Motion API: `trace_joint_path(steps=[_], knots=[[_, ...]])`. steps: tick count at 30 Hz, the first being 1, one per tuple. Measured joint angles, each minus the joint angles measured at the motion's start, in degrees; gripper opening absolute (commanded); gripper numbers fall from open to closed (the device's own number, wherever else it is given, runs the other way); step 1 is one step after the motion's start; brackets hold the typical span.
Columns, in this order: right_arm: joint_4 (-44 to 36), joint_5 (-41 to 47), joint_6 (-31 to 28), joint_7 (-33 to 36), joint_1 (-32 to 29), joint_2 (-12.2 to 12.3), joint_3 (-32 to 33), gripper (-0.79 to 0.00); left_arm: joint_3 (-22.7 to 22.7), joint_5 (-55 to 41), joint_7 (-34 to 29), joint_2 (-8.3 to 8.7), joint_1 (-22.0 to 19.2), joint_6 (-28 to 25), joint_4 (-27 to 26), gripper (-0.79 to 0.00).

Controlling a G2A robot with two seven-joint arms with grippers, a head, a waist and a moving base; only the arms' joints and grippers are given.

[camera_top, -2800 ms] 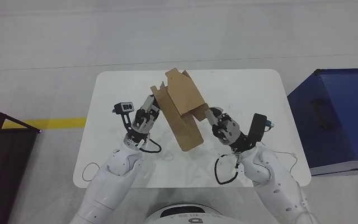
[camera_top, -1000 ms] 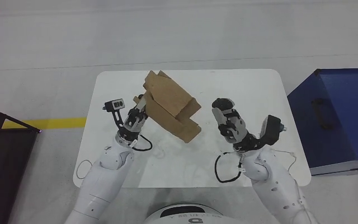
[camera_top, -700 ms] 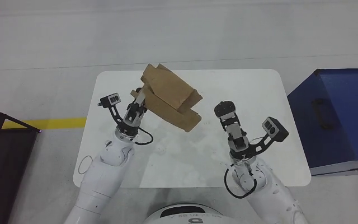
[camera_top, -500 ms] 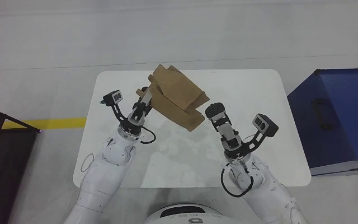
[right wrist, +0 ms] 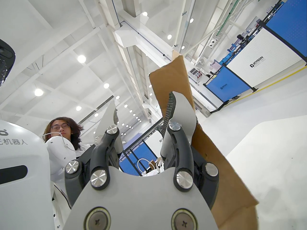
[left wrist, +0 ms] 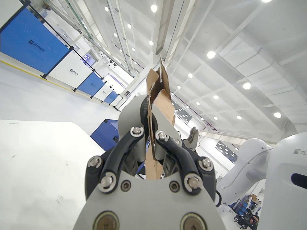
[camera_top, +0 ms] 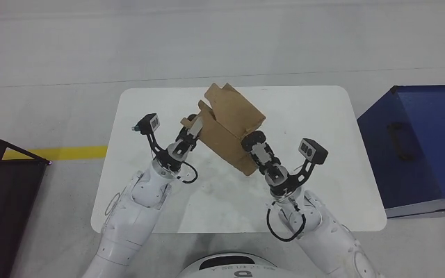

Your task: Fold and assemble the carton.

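While L hand [left wrist: 152, 118] grips carton [camera_top: 229, 125] flap, R hand [right wrist: 144, 111] hangs unclenched beside it over table [camera_top: 320, 118], blue crate [camera_top: 410, 153] nearby.

signs | logo wording on blue panels [left wrist: 36, 37] | same on white panels [right wrist: 268, 56]

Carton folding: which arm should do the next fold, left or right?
Probably the right: the right gripper is open beside the carton, while the left gripper is shut on its edge, holding it.
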Motion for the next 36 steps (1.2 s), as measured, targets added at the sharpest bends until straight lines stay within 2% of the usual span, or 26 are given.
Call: trace_joint_path(steps=[6,13,21,29,36], knots=[[0.3,-0.6,1.1,-2.2,-1.0,-0.1,2.6,-0.317,-1.2,-0.3,2.6,-0.12,-0.3,1.4,0.3,-0.785],[-4.2,-2.4,0.2,-2.7,-5.3,0.1,5.9,-0.317,-2.2,3.1,4.9,-0.31,-0.9,2.9,1.0,-0.785],[-3.4,-3.8,2.9,-0.3,-3.2,-0.6,3.4,-0.366,-1.4,5.4,3.1,-0.31,-1.5,1.4,1.2,-0.785],[1.0,-5.4,6.5,-0.8,-0.5,-1.2,4.1,-0.317,-1.1,1.6,-0.4,0.09,-1.2,-2.2,0.2,-0.785],[0.4,-3.3,5.8,1.2,-1.2,-1.1,5.6,-0.336,-0.7,-1.5,-2.9,0.37,-1.2,-2.4,-0.2,-0.785]])
